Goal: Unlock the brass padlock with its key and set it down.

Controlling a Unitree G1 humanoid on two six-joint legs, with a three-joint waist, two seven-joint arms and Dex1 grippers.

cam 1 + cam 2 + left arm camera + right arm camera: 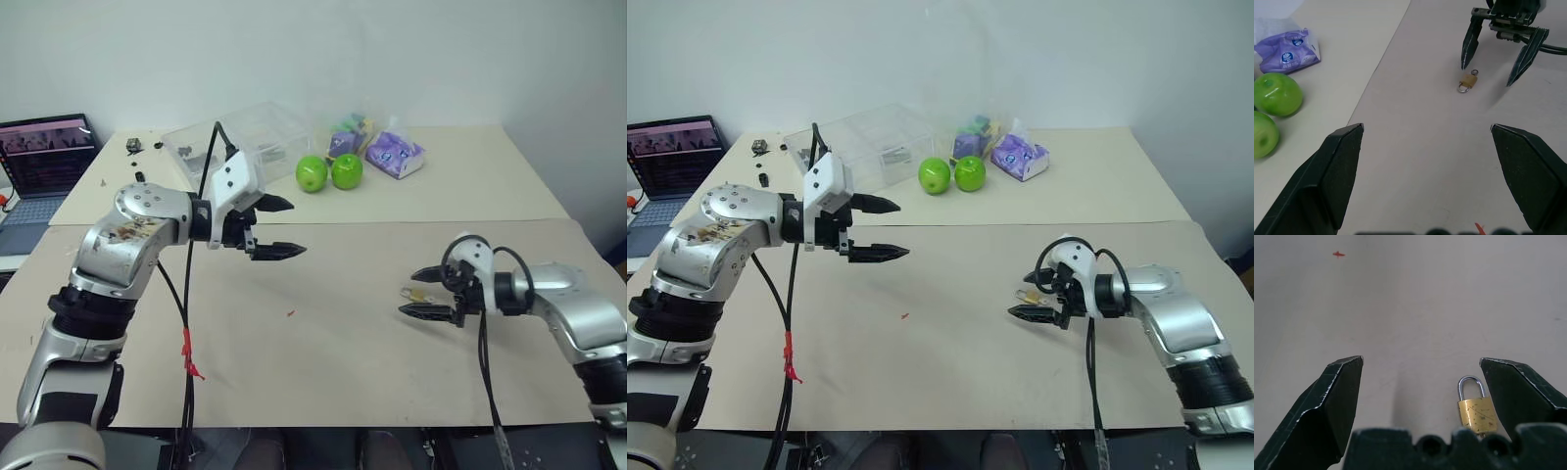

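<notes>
**Two open claws, one padlock flat on the table**

Both of our grippers stand released, fingers spread wide and holding nothing. Our right gripper (423, 293) hangs low over the tan table (323, 343), and the brass padlock (417, 293) lies flat on the surface between its two black fingers, closer to one of them than the other. We cannot tell whether that finger touches it. In the right wrist view the padlock (1477, 409) shows its silver shackle seated in the gold body and pointing away from the gripper. In the left wrist view a small silvery ring, probably the key (1474, 73), sits at the body end of the padlock; we cannot make out its shape.

Our left gripper (284, 227) hovers above the table, well apart from the padlock, pointing toward the right gripper. Two green apples (329, 172) and a purple packet (395, 155) lie farther back, near a clear plastic box (257, 132). A laptop (41, 166) sits at the far left.
</notes>
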